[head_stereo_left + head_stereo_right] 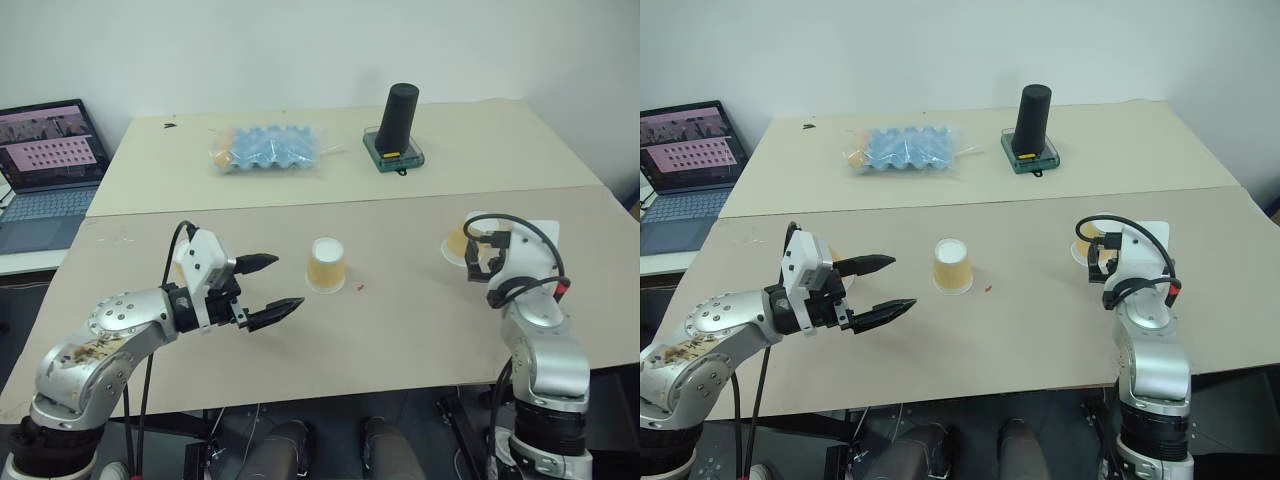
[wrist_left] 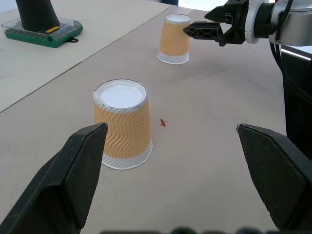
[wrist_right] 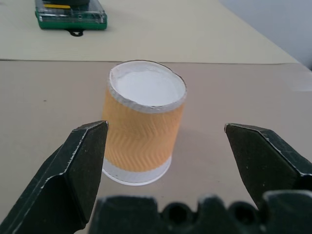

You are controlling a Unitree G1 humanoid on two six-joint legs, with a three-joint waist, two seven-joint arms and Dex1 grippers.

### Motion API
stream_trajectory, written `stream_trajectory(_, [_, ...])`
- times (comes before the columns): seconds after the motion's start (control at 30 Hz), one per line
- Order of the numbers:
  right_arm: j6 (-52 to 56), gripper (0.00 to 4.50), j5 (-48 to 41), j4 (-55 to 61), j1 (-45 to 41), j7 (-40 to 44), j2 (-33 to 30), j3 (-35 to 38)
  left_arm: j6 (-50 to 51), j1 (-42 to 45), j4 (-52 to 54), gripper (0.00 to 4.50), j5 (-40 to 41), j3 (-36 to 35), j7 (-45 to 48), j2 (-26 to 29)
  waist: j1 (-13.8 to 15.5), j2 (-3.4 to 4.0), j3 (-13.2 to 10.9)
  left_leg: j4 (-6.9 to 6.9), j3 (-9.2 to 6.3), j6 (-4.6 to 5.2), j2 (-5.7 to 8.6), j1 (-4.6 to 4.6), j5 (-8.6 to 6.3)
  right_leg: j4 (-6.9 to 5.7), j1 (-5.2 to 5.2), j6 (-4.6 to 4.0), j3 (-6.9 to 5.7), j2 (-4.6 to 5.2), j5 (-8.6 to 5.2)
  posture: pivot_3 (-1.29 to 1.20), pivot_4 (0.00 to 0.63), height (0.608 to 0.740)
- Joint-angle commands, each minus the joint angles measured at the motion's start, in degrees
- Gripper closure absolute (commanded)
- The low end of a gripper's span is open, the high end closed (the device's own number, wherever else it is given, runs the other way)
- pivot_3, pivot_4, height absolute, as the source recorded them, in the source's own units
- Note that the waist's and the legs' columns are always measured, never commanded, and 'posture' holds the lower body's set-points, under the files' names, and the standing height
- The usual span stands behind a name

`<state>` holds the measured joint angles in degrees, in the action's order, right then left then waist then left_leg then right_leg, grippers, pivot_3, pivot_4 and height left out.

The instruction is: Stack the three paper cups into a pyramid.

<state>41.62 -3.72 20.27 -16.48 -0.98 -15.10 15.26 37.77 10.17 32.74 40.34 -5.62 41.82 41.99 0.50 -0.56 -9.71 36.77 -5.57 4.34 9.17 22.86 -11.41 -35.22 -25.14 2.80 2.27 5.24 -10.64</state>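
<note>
Two of the paper cups stand plainly on the tabletop (image 1: pixel 400 330), both upside down, with the white base up and the wide rim on the surface, so their long axis is upright. The middle cup (image 1: pixel 326 265) is near the centre, and the right cup (image 1: pixel 458 240) is well apart from it on the robot's right.

The left end effector (image 1: pixel 288 282) is released. Its two black fingers are spread wide and hold nothing, and they point roughly level toward the middle cup. This cup lies ahead of it, near but not touching. In the left wrist view it sits closer to one finger than to the other, so we judge that a small sideways correction is needed before closing.

The right end effector (image 1: pixel 474 256) is also released and empty. The right cup is just in front of it, and in the right wrist view it is clearly closer to the left finger, but we cannot tell if the tips already pass its sides. Each arm is therefore nearer to its own cup.

A tan patch (image 1: pixel 837 264) behind the left end effector may be the third cup, but we cannot be sure.

About writing, the cups carry no print that we can see. The yellow label on the green base (image 1: pixel 393 152) under the black cylinder (image 1: pixel 398 118) is too small to read, and so is the laptop (image 1: pixel 45 170) screen.
</note>
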Motion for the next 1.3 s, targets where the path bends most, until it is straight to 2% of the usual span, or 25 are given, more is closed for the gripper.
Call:
stream_trajectory(0.03, [-3.2, 0.05, -1.1, -0.9, -2.0, -0.4, 0.0, 2.7, -0.1, 0.3, 1.1, 0.00, -0.1, -0.8, -0.5, 0.1, 0.0, 0.00, 0.0, 0.00, 0.00, -0.08, 0.00, 0.00, 0.05, 0.01, 0.00, 0.00, 0.00, 0.00, 0.00, 0.00, 0.150, 0.740])
stream_trajectory(0.63, [-14.2, 0.05, -1.0, -19.0, -9.4, 0.5, -1.0, 1.0, 0.2, -1.0, 2.7, 0.00, 0.5, -1.4, -2.6, 0.2, -0.7, 0.00, 0.0, 0.00, 0.01, -0.26, -0.01, 0.00, 0.17, -0.01, 0.02, -0.05, 0.02, -0.02, 0.03, 0.00, 0.150, 0.740])
stream_trajectory(1.07, [-19.5, 0.05, -1.7, -29.1, -16.9, 0.8, -1.4, 1.5, -0.2, -1.5, 3.0, 0.00, 0.2, -1.3, -3.1, 0.2, -1.2, 0.00, 0.0, 0.00, 0.01, -0.26, -0.01, -0.01, 0.17, -0.01, 0.02, -0.07, 0.03, -0.03, 0.05, 0.00, 0.150, 0.740])
stream_trajectory(1.3, [-21.5, 0.05, -3.6, -31.9, -17.9, 0.9, -1.2, 2.6, -0.4, -1.6, 2.9, 0.00, 0.0, -1.4, -3.0, 0.3, -1.2, 0.00, 0.0, 0.00, 0.01, -0.26, -0.01, 0.00, 0.17, 0.00, 0.02, -0.08, 0.03, -0.03, 0.05, 0.00, 0.150, 0.740])
